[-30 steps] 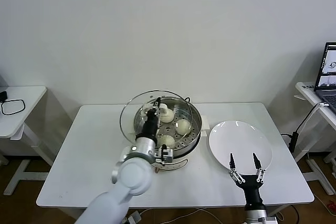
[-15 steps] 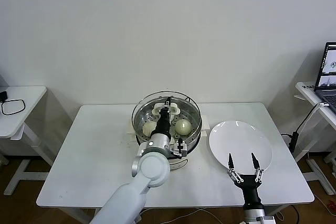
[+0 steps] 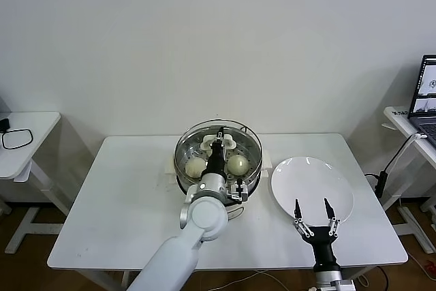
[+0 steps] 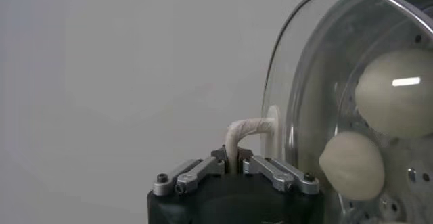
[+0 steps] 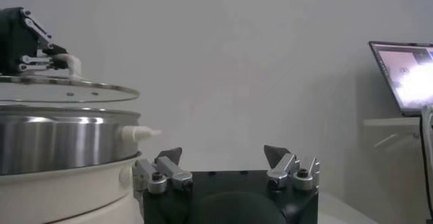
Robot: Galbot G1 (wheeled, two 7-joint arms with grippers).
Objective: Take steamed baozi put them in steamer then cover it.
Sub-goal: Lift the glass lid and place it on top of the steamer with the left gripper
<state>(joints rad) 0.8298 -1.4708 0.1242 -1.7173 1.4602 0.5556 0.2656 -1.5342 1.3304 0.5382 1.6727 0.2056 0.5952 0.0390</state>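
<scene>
The left gripper is clamped tight on the white arched handle of the round clear glass lid with a metal rim, holding it flat directly over the round shiny steel steamer pot at the middle of the white table. In the right wrist view the lid's rim hangs just above the pot's steel wall, level with it, with a thin gap between them; whether any part already touches cannot be told. So the relation that matters is vertical: the pot lies straight below the lid, edges lined up all round as far as the head view shows, and the likely remaining move is a short, straight lowering before letting go.

Through the glass, 2 cream-white smooth buns show plainly on the perforated tray, with others partly hidden behind the arm. The flat white plate to the right lies bare.

The right gripper waits at the near right edge of the table, fingers spread wide and holding nothing.
</scene>
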